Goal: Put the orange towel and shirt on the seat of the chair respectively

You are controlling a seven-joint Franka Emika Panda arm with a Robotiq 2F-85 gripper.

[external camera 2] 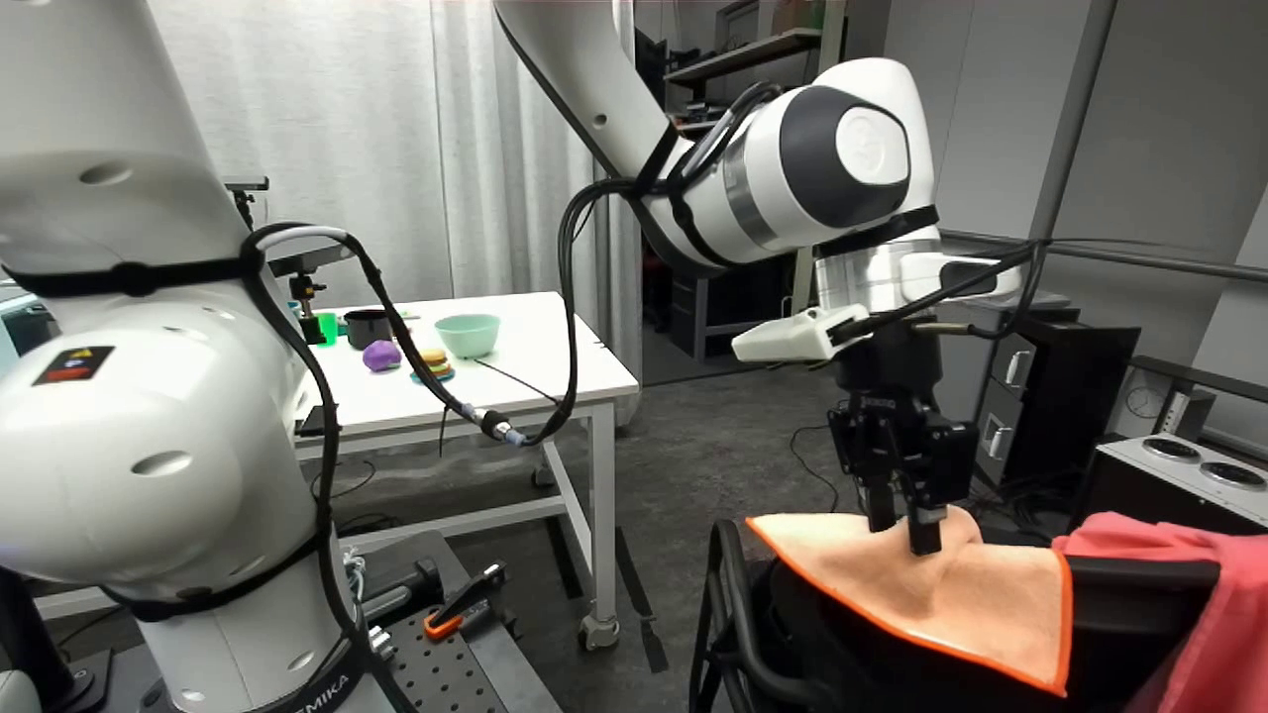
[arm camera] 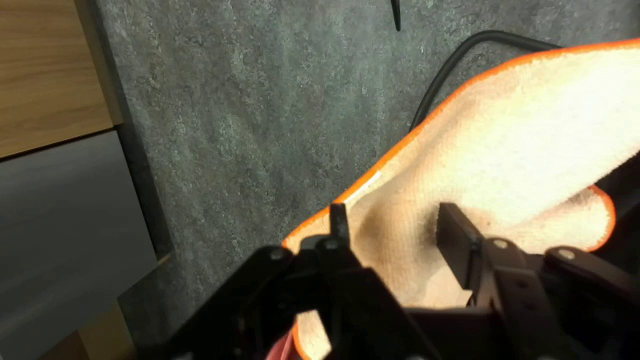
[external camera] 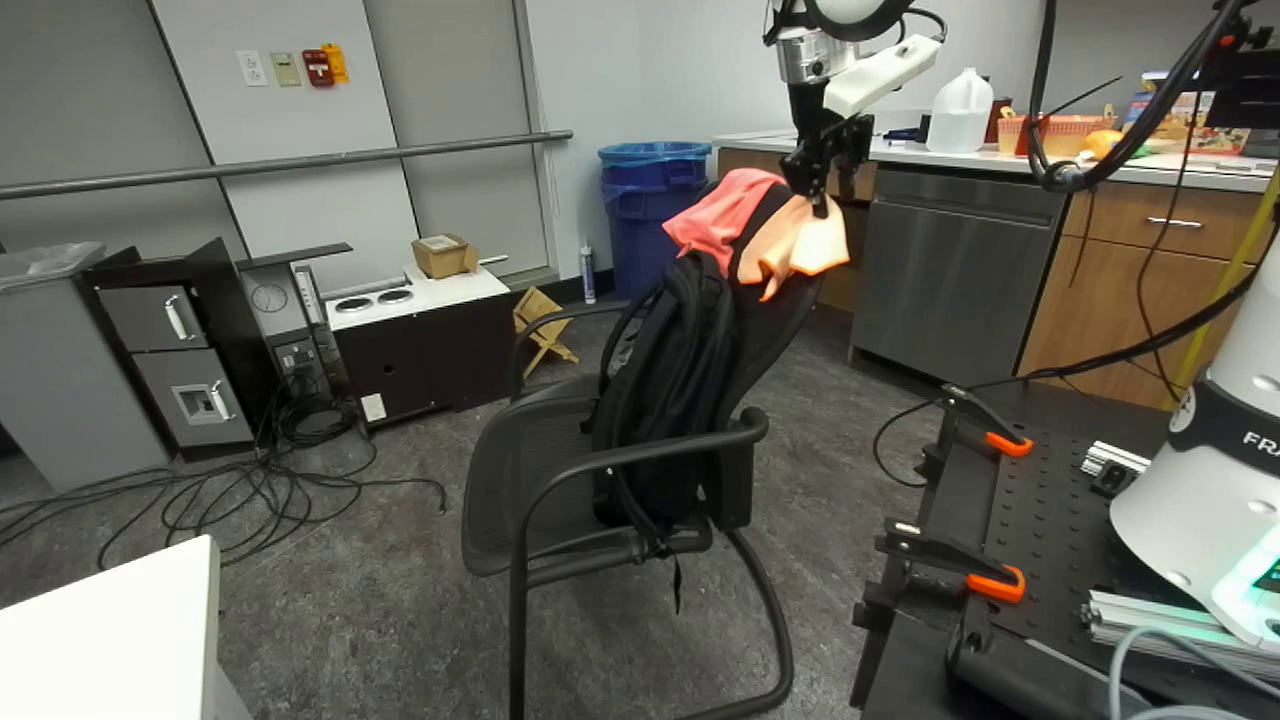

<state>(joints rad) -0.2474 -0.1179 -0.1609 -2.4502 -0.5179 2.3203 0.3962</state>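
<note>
The orange towel (external camera: 785,240), pale orange with a bright orange edge, is draped over the top of the chair's backrest; it also shows in an exterior view (external camera 2: 976,594) and the wrist view (arm camera: 500,160). A coral-pink cloth, probably the shirt (external camera: 722,212), hangs over the backrest beside it (external camera 2: 1204,564); only a sliver shows in the wrist view (arm camera: 282,349). The black chair's seat (external camera: 505,485) lies below, in front of the backrest. My gripper (external camera 2: 902,527) points down at the towel's top. In the wrist view its fingers (arm camera: 392,212) are apart, with towel fabric between or just below them.
A black backpack (external camera: 665,390) hangs on the front of the backrest. Armrests (external camera: 640,450) flank the seat. A counter with a dishwasher (external camera: 955,270) and a blue bin (external camera: 655,215) stand behind. A white table (external camera 2: 555,366) holds bowls and toys.
</note>
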